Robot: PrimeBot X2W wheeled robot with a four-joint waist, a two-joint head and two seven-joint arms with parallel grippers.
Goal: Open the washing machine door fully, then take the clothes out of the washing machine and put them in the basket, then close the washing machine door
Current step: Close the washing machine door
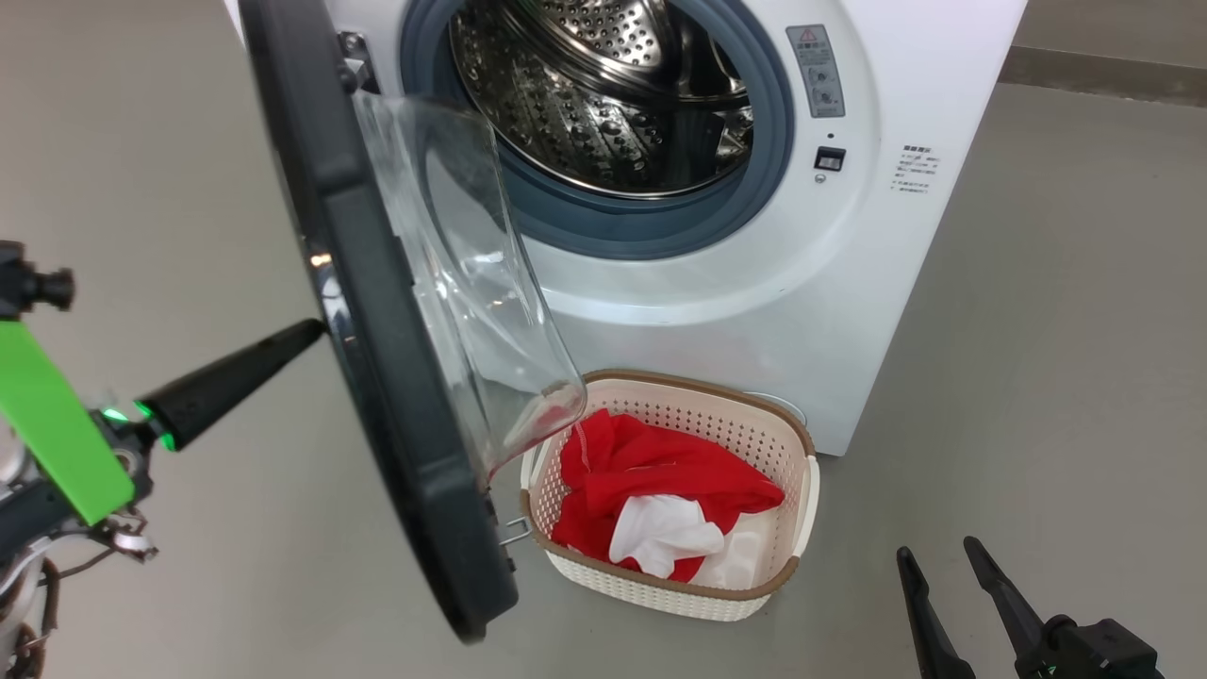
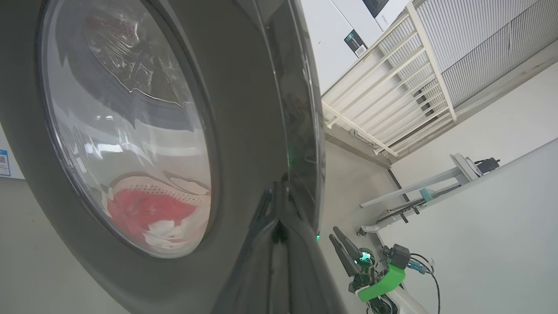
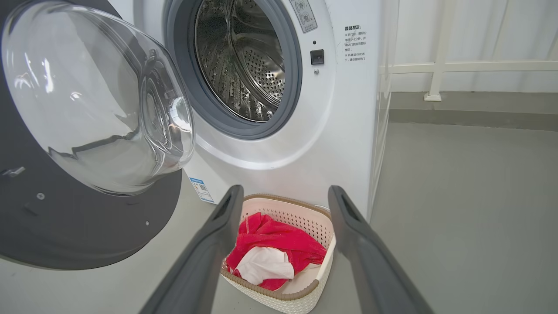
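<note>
The washing machine [image 1: 849,283] stands with its steel drum [image 1: 603,85] showing no clothes. The washing machine door [image 1: 377,311] stands swung out to the left, edge-on to the head view, its glass bowl hanging over the basket [image 1: 797,471]. The red and white clothes [image 1: 660,471] lie in the basket on the floor in front of the machine. My left gripper [image 1: 306,335] is shut, its tip touching the door's outer black rim [image 2: 244,109]. Low at the right, my right gripper [image 1: 938,556] is open, holds nothing, and points at the basket [image 3: 322,261] and clothes [image 3: 279,244].
Grey floor spreads left and right of the machine. A white railing [image 3: 436,65] and wall run behind the machine's right side. The door's latch hook [image 1: 514,533] sticks out close to the basket's left rim.
</note>
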